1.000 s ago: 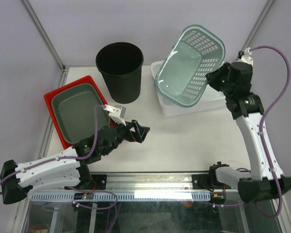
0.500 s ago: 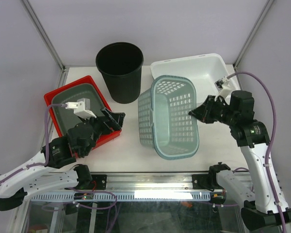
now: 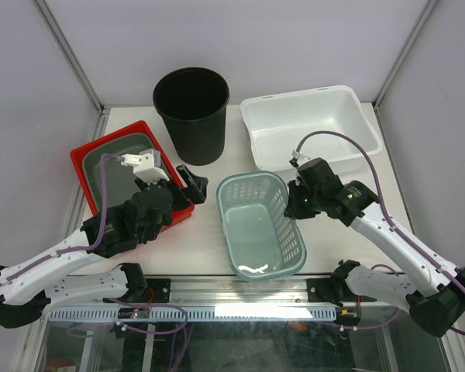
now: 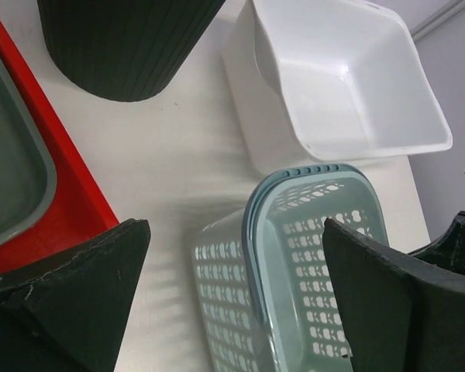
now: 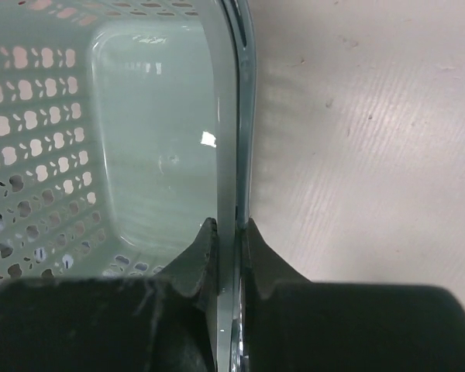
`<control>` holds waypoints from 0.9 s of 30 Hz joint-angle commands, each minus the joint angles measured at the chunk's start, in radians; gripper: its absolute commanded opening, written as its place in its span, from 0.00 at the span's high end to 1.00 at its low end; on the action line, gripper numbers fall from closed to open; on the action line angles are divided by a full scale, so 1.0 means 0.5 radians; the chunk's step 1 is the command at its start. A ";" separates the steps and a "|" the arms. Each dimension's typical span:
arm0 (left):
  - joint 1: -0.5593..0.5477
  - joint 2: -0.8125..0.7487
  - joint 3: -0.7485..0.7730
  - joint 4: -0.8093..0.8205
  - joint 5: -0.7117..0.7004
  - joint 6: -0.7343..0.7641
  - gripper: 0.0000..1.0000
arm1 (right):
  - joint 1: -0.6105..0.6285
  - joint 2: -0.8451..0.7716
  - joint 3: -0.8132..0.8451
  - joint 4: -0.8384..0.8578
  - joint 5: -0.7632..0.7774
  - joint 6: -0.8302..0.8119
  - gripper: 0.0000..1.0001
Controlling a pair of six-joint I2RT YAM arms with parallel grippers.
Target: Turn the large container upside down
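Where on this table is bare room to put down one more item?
Bare table lies between the teal basket and the right arm. A second patch lies between basket and red tray, beside the left arm. Between black bin and white tub it is narrow.

The basket [image 3: 260, 225] is pale teal plastic, rectangular with rounded corners, with perforated walls and a solid floor. It is mouth up, lengthwise front to back, near the table's [image 3: 209, 240] front edge. The right gripper [image 3: 294, 208] pinches its right rim.
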 commanded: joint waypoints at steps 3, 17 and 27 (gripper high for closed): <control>0.070 -0.052 0.117 -0.028 -0.006 -0.052 0.01 | 0.084 0.152 0.070 0.248 0.256 0.173 0.92; 0.267 0.065 0.185 -0.190 0.202 -0.054 0.01 | 0.118 0.183 0.574 0.152 0.296 0.088 0.31; 1.089 0.085 0.214 -0.258 0.848 0.137 0.01 | 0.966 0.709 0.863 0.170 0.669 0.461 0.25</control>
